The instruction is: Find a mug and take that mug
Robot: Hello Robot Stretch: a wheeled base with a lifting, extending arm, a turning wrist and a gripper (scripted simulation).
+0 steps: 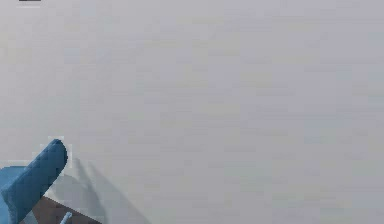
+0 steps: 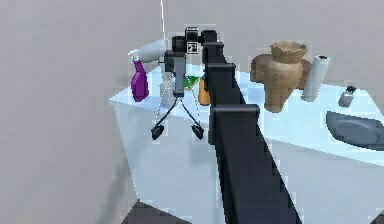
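Note:
In the arm side view my arm (image 2: 240,140) reaches out over a pale counter (image 2: 150,140). The gripper (image 2: 177,130) sits left of the two white marker squares (image 2: 200,38), and its thin fingers (image 2: 158,128) hang in front of the counter's side. A purple spray bottle (image 2: 139,80), a small white bottle (image 2: 166,90), a green bit (image 2: 190,80) and a small orange thing (image 2: 204,93) stand on the counter close around the gripper's body. The gripper holds nothing.
Further right on the counter stand a tan vase (image 2: 280,72), a white roll (image 2: 318,78), a small grey thing (image 2: 347,96) and a dark sink basin (image 2: 355,128). The forward view faces a plain grey wall (image 1: 200,90), with a blue object (image 1: 35,175) at its lower left.

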